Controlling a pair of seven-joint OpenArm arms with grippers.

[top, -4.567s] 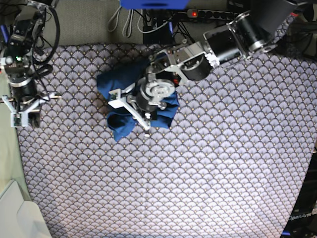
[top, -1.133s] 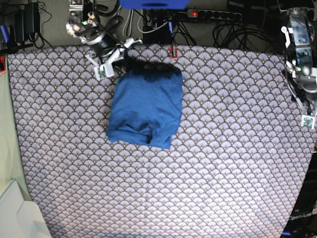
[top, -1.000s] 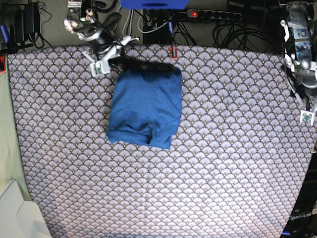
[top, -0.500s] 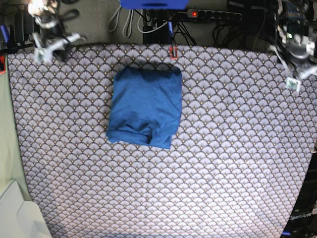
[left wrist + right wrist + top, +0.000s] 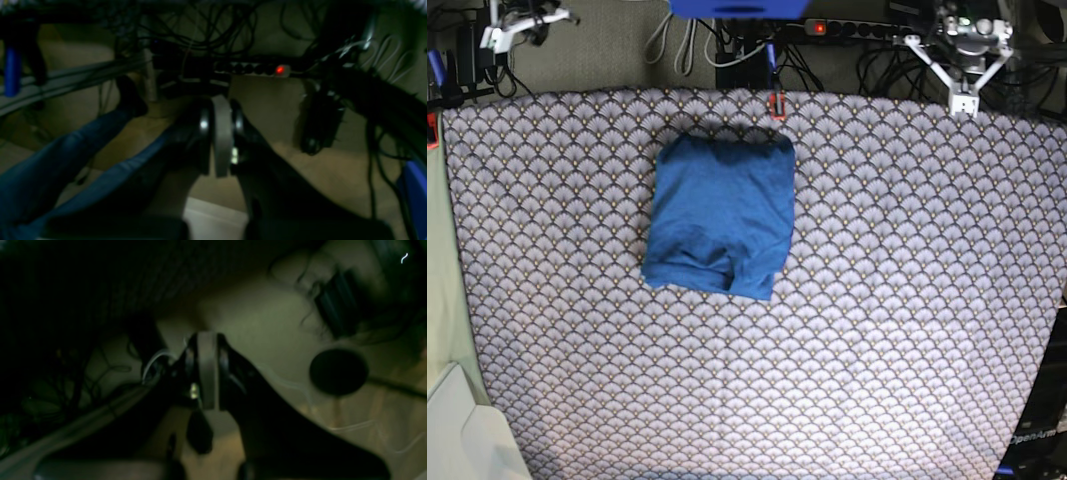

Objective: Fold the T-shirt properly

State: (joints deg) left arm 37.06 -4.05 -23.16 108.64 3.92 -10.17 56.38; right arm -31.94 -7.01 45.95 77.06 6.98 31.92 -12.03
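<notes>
— Where is the plain medium-blue knit T-shirt (image 5: 720,215)?

— It lies folded into a compact, roughly rectangular bundle on the grey-white scallop-patterned cloth (image 5: 877,300) that covers the table, in the upper middle of the base view. Its lower edge shows two rounded folds.

— And the two arms?

— Both are well apart from the shirt, at the far edge of the table. The left gripper (image 5: 961,95) sits at the top right of the base view, over the cloth's edge, near the black power strip with a red light (image 5: 857,28). The right gripper (image 5: 499,38) is at the top left corner.

— Are they holding anything?

— No. In the left wrist view the left gripper's fingers (image 5: 222,133) are pressed together with nothing between them. In the right wrist view the right gripper's fingers (image 5: 206,370) are likewise together and empty. Both wrist views are dark and blurred.
</notes>
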